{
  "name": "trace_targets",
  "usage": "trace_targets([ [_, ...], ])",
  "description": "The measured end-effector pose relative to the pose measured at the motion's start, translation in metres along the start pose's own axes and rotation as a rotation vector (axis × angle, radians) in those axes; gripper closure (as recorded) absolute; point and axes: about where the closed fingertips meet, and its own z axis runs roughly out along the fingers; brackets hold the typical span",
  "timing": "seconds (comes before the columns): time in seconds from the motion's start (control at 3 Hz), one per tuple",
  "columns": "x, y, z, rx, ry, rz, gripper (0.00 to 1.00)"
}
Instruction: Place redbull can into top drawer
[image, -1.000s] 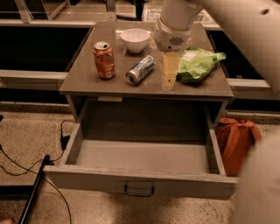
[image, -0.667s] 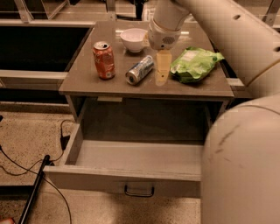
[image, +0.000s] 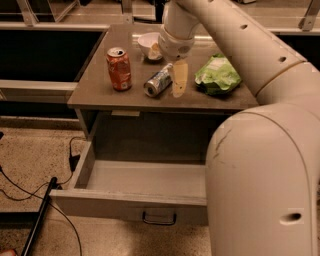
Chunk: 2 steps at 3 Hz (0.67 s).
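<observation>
Movement over the last second is all in the arm (image: 260, 47): the gripper (image: 177, 82) has slid leftwards across the worktop (image: 95, 92) and now hangs just beside the right-hand end of the redbull can (image: 158, 82), close enough that touch or a thin gap cannot be told apart. A second ago it was nearer the green bag (image: 217, 75); it is now clear of that bag. Whether the gripper is open or closed cannot be told from this view, and it has hold of nothing that shows.

The redbull can has not shifted. It lies on its side near the middle of the worktop, silver top facing the front-left, between the upright orange soda can (image: 119, 68) and the gripper, with the white bowl (image: 149, 45) behind it.

The top drawer (image: 130, 205) stands pulled out below the worktop, its inside bare where it can be seen and its handle (image: 159, 218) facing the camera. The big elbow of the arm has swung into the foreground and now hides the drawer's right part.

So the task looks to be at the end of the approach: the grasp is not yet made, the lift and the drop into the drawer remain. A lying can may roll if nudged from the side, so the closing needs to straddle it squarely.
</observation>
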Motion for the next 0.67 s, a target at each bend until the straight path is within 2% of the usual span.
trace_targets([
  [0.33, 0.002, -0.007, 0.021, -0.036, 0.01, -0.05, 0.1],
  [0.67, 0.006, -0.013, 0.04, -0.063, 0.021, -0.078, 0.31],
])
